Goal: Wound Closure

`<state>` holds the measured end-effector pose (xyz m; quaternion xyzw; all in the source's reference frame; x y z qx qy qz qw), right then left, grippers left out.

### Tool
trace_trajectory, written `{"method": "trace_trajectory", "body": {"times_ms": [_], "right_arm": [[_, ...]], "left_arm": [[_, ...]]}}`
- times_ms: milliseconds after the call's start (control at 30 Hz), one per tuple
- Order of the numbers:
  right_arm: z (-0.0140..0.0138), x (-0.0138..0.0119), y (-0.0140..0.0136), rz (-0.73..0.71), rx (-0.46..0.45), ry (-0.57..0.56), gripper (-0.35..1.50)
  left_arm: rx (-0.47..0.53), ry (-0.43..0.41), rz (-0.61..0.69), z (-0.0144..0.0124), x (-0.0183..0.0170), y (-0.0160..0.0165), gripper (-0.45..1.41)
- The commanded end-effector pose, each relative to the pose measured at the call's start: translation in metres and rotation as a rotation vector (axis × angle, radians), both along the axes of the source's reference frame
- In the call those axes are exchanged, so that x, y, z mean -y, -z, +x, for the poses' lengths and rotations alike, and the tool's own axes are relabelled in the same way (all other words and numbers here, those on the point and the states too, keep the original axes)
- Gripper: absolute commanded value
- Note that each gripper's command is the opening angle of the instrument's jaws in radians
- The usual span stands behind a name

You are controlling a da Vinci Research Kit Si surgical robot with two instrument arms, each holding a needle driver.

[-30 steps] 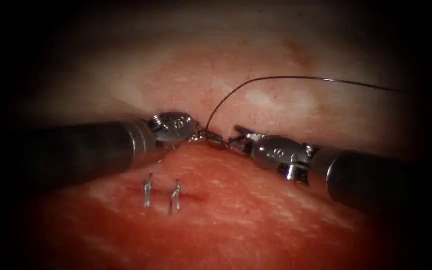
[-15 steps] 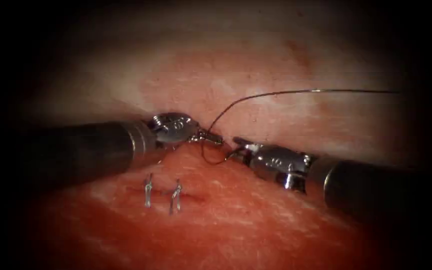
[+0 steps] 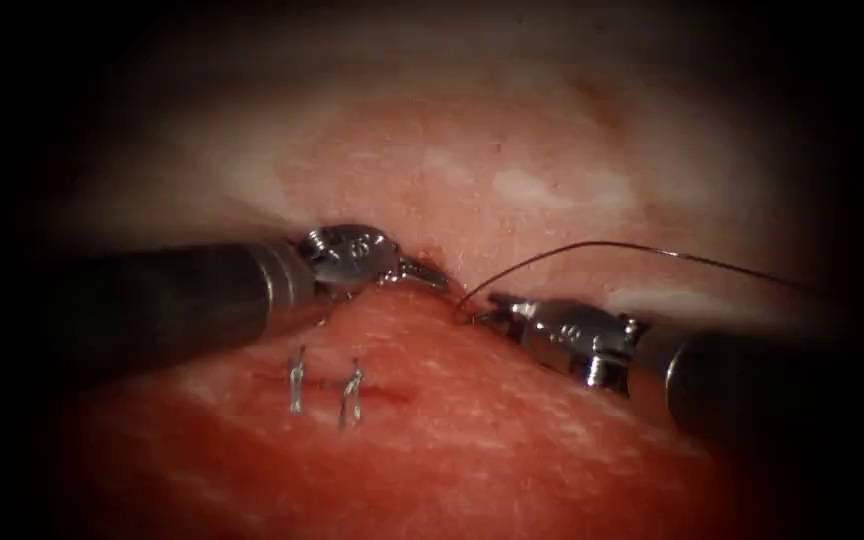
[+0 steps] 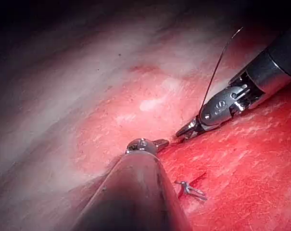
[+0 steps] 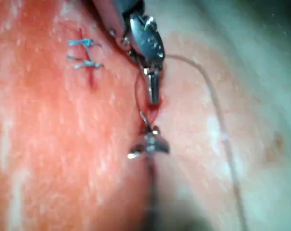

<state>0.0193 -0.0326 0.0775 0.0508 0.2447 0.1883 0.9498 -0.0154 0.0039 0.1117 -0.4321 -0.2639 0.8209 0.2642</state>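
My right tool (image 3: 477, 316) has its jaws open by the needle (image 5: 136, 94), a thin dark curve running from those jaws (image 5: 147, 139) toward the left tool (image 5: 154, 91). The needle lies against the tissue (image 3: 512, 440) at the open end of the cut; I cannot tell whether it is in the tissue. The thread (image 3: 592, 243) rises beside the right jaws and arcs off to the right. My left tool (image 3: 424, 272) hovers just left of them, jaws shut on nothing.
Two tied stitches (image 3: 295, 380) (image 3: 352, 393) with short cut ends close the cut to the left and nearer the front, below the left shaft. The near tissue is red. In the left wrist view the stitches (image 4: 191, 189) lie beside the left shaft.
The left tool let go of the needle and thread it held. The right tool shifted slightly down and right. The thread's arc has dropped lower.
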Motion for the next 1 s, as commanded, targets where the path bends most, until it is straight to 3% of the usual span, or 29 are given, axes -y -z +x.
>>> {"method": "trace_trajectory", "body": {"times_ms": [33,367,633,1000], "right_arm": [[0.0009,-0.0009,-0.0007,-0.041,-0.018,0.015,-0.35],[0.0004,-0.0037,0.0014,-0.269,-0.102,0.023,-0.35],[0.0003,-0.0049,0.0042,-0.388,-0.146,0.001,-0.35],[0.0002,-0.0056,0.0052,-0.43,-0.158,-0.004,-0.35]], "left_arm": [[-0.002,-0.003,0.002,-0.0007,0.0003,-0.0006,-0.35],[-0.004,-0.004,0.018,-0.0018,0.001,0.0012,-0.35],[-0.005,-0.017,0.022,-0.0028,0.0016,0.0007,-0.35],[-0.002,-0.021,0.017,-0.0029,0.0017,-0.0002,-0.35]]}}
